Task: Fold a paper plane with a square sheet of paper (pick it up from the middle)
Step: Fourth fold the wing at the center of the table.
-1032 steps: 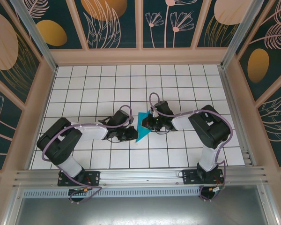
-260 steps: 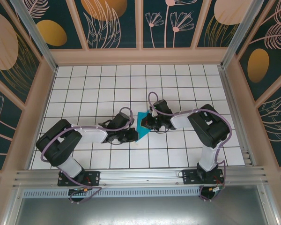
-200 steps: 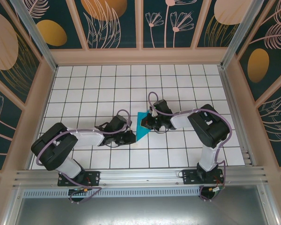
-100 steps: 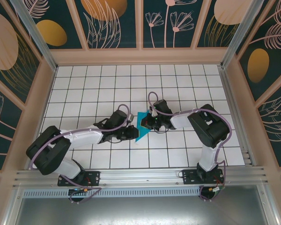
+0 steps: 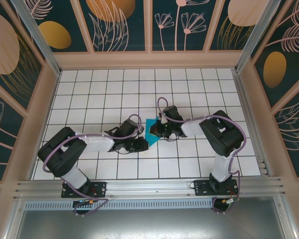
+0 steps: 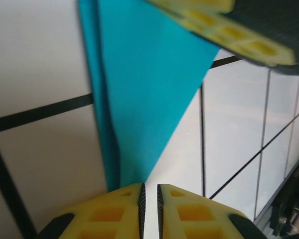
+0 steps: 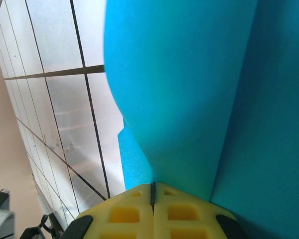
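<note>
Tiled table [image 5: 89, 89] | R tool [image 7: 152, 191] clamped on paper [image 7: 189, 74] | L tool [image 6: 149, 191] barely apart, at paper tip

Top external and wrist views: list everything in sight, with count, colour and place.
folded sheet of paper: one, teal-blue, mid-table between the arm tips
table: one, white tiles with dark grid lines
wall panels: several, dark teal with gold and pink plant prints, on three sides
rail: one, silver metal, near edge by the arm bases
cables: purple, one along each arm
arms: two, black and white, reaching inward
left fingers: yellow, a slit apart at the paper's pointed tip
right fingers: yellow, shut on the paper
</note>
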